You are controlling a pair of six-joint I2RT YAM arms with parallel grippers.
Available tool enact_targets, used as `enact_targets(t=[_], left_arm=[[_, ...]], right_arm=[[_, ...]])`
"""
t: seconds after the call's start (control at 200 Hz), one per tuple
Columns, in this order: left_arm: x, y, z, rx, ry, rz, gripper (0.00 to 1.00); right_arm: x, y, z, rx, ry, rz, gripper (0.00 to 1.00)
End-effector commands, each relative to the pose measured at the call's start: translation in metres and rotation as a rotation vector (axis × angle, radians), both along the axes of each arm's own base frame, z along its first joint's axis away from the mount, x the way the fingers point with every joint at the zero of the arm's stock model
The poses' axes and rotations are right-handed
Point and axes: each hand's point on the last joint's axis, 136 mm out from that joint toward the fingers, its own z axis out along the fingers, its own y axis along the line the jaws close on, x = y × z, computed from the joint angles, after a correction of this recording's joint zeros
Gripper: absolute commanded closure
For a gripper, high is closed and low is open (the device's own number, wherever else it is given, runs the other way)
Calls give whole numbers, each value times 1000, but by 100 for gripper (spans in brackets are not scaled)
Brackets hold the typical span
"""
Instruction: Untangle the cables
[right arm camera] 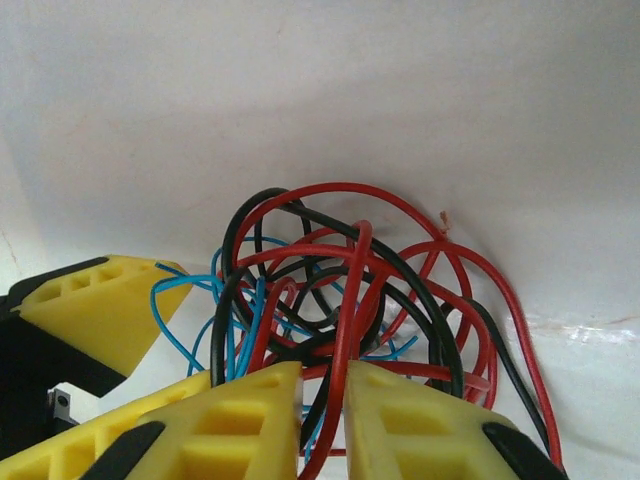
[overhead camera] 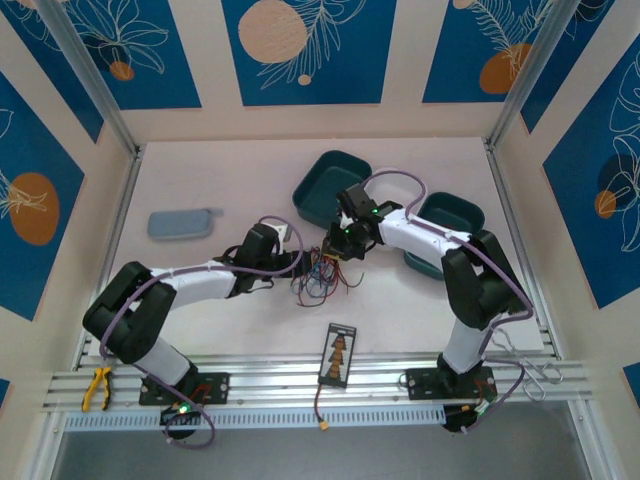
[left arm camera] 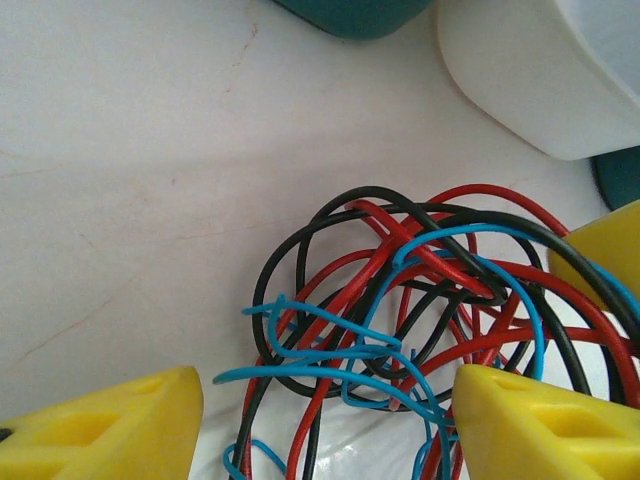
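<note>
Currently, cables [overhead camera: 322,272]: one loose snarl of thin red, blue and black wires lying on the white table [overhead camera: 420,310], just toward 6 o'clock from the middle of the top view.
Left gripper [overhead camera: 297,267]: at the snarl's 9 o'clock side. In the left wrist view [left arm camera: 328,390] its yellow fingers stand well apart at 7 and 5 o'clock, with blue, red and black loops lying in the gap. Nothing is pinched.
Right gripper [overhead camera: 337,245]: at the snarl's 12 to 1 o'clock edge. In the right wrist view [right arm camera: 322,375] its two yellow fingers are drawn almost together at 6 o'clock, not yet closed on the red strand between them, with a black one beside it.
Tangle, left wrist view [left arm camera: 420,310]: black and red loops arch over the top and blue runs low across the front. The strands cross many times.
Tangle, right wrist view [right arm camera: 350,290]: red arcs uppermost, blue bunched at 8 o'clock.
Teal tray [overhead camera: 325,165]: 12 o'clock of the snarl, near it.
Second teal tray [overhead camera: 455,208]: 2 o'clock, partly under the right arm.
White container [left arm camera: 540,80]: 1 o'clock in the left wrist view, apart from the wires.
Grey-blue pouch [overhead camera: 183,222]: 9 to 10 o'clock, well apart.
Pliers [overhead camera: 97,385]: yellow handles, 8 o'clock, on the front rail.
Black card [overhead camera: 338,355]: 6 o'clock of the snarl, at the table edge.
</note>
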Motion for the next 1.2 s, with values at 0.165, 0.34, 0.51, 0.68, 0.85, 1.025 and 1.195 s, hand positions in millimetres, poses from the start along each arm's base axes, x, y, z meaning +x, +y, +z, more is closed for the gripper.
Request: enact_targets(t=[0.165,0.34,0.51,0.68,0.85,1.025,1.195], left_arm=[[0,3,-10,16,5,40,45],[2,7,-8,14,-12,65,49],[3,9,-7,17,-20,76,56],[3,12,-9,19,-21,94,65],[4,16,-8,27,-31,114,73],[5,23,-6,46,-42,137,82],[6,30,-3,75,-59,154,90]], right_arm=[[6,17,33,90,-73,53,95],[4,20,61,61,-197,109,96],[-1,22,92,23,-337,156,99],[-6,21,125,-1,-459,191,100],[-14,21,166,26,-600,239,100],[-23,15,217,66,-760,262,100],[-30,7,258,83,-879,282,100]])
